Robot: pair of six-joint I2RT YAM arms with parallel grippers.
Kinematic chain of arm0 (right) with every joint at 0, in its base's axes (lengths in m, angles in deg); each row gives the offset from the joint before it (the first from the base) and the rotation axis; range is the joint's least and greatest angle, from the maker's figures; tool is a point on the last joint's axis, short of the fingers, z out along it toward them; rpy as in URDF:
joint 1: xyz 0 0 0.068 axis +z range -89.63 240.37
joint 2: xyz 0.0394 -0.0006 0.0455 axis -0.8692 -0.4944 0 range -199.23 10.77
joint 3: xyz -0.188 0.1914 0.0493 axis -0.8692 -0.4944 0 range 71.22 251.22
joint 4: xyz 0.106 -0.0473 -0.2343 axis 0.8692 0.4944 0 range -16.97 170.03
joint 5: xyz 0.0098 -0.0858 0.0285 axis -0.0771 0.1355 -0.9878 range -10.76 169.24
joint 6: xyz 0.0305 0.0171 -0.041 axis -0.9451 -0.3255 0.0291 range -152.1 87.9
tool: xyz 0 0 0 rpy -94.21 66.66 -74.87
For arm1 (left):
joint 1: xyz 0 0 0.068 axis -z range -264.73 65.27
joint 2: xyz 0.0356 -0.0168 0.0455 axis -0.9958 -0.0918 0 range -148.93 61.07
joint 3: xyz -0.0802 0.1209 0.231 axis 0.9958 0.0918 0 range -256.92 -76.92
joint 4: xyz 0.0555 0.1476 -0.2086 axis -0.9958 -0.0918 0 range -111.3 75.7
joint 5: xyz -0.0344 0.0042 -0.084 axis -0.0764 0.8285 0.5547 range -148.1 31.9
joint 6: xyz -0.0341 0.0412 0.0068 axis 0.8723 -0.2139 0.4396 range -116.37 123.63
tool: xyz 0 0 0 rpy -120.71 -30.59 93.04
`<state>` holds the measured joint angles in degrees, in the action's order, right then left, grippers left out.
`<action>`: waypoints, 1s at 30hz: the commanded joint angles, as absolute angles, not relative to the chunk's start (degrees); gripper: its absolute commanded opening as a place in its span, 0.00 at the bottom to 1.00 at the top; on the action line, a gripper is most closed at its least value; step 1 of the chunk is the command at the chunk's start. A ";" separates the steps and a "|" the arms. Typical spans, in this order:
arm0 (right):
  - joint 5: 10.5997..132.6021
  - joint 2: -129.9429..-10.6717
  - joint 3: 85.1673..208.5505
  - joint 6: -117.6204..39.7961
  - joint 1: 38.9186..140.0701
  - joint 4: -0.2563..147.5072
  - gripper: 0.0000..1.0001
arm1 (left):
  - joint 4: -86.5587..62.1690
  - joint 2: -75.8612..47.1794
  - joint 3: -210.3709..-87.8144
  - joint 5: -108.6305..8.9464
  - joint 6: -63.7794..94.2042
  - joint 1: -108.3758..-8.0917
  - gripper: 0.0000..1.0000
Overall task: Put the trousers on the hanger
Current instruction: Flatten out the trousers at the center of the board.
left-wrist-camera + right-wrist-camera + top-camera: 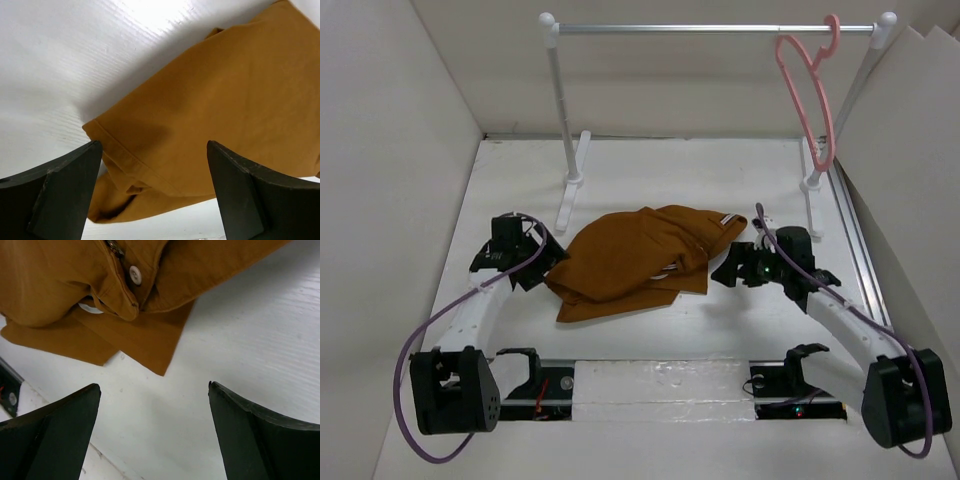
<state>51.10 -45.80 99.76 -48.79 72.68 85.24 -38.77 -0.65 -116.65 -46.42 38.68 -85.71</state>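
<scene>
While the black left gripper (542, 266) and right gripper (728, 266) stand with jaws apart, rust-brown cloth trousers (635, 262) lie slanted between them, waistband far right. Only the right wrist view shows a white button (135, 274).

Seen from above, a white table (720, 330) holds crumpled rust-brown cloth trousers (635, 262) at its centre, their pale striped waistband towards two o'clock. The black left gripper (546, 266) sits just beside them at nine o'clock, the black right gripper (728, 266) at three o'clock. At twelve o'clock stands a silver-and-white clothes rail (715, 29). A thin pink plastic hanger (810, 95) hangs from its right end.
</scene>
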 commanded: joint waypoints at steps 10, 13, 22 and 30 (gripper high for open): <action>41.98 -65.41 101.37 -50.38 72.14 55.81 0.91 | -20.46 -7.31 -108.83 -37.54 45.55 -85.79 0.80; 41.71 -70.25 102.16 -51.78 72.67 50.55 0.84 | -17.73 -9.07 -108.56 -35.96 46.35 -85.79 0.75; 47.95 -69.21 108.31 -49.24 80.40 50.79 0.50 | -16.32 -10.48 -110.14 -37.97 45.91 -85.79 0.15; 55.93 -60.63 113.49 -43.80 87.60 55.52 0.00 | -25.94 -7.06 -128.09 -48.40 43.81 -85.79 0.00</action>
<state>51.65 -67.27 108.92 -48.11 84.44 56.69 -21.98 -10.70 -114.75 -41.09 46.02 -85.71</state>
